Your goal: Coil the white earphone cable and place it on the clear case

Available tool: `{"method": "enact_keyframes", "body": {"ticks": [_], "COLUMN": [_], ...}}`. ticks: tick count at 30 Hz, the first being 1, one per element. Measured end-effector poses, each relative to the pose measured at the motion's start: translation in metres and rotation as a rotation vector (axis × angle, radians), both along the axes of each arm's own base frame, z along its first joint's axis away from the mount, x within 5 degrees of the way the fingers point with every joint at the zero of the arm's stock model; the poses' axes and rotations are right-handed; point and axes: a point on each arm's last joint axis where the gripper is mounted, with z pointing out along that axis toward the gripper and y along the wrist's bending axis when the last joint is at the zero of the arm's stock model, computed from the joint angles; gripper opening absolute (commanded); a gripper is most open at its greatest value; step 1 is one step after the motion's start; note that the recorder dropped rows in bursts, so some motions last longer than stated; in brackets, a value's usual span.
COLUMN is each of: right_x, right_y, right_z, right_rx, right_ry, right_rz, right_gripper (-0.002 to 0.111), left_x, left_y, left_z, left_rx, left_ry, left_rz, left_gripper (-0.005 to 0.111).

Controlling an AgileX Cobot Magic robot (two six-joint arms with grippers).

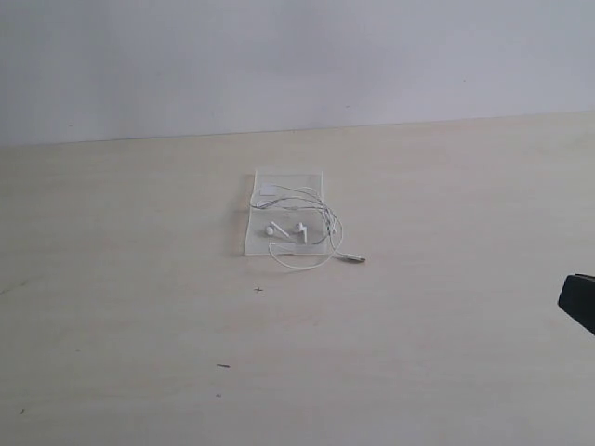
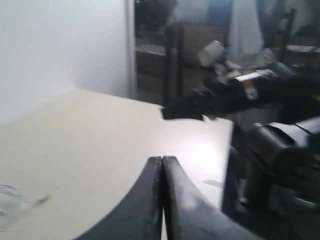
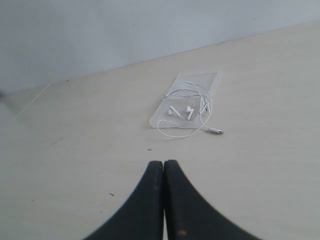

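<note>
Finding the white earphone cable lying in loose loops on the clear case, near the middle of the pale table in the exterior view. Noting both earbuds resting on the case side by side, just apart from each other. Noting one loop spilling off the case's near edge at about 5 o'clock, and the metal-tipped plug lying on bare tabletop just beside the case's corner.

Seeing only a dark tip of the right arm poking in at the 3 o'clock edge of the exterior view, well apart from the cable, placing the case at roughly 10 o'clock from that tip. Seeing the right gripper in its wrist camera, two black fingers pressing flat together, gripping nothing, hanging above bare table. Finding cable and case lying ahead of those fingertips, well apart, with only tabletop between.

Seeing the left gripper likewise pinched closed and empty in its own wrist view, pointing across the table toward its far edge. Catching a blurred translucent patch off to one side of those fingers, too blurred for naming.
</note>
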Motion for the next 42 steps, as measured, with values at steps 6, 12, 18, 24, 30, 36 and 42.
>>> {"method": "enact_keyframes", "body": {"ticks": [6, 12, 18, 24, 30, 36, 42], "right_x": [0.000, 0.000, 0.000, 0.000, 0.000, 0.000, 0.000], "right_y": [0.000, 0.000, 0.000, 0.000, 0.000, 0.000, 0.000], "right_z": [0.000, 0.000, 0.000, 0.000, 0.000, 0.000, 0.000], "right_rx": [0.000, 0.000, 0.000, 0.000, 0.000, 0.000, 0.000], "right_ry": [0.000, 0.000, 0.000, 0.000, 0.000, 0.000, 0.000], "right_rz": [0.000, 0.000, 0.000, 0.000, 0.000, 0.000, 0.000], "right_gripper": [0.000, 0.000, 0.000, 0.000, 0.000, 0.000, 0.000], "left_x": [0.007, 0.006, 0.015, 0.017, 0.017, 0.017, 0.017], "left_y": [0.043, 0.057, 0.057, 0.054, 0.054, 0.054, 0.054], "left_z": [0.009, -0.032, -0.070, -0.086, -0.087, -0.088, -0.088], "left_rx": [-0.143, -0.174, -0.134, -0.115, -0.115, -0.114, -0.114], "left_ry": [-0.227, -0.228, -0.131, -0.084, -0.082, -0.079, -0.079], "left_rz": [0.605, 0.768, 0.772, 0.724, 0.713, 0.713, 0.713], "left_gripper": [0.000, 0.000, 0.000, 0.000, 0.000, 0.000, 0.000]}}
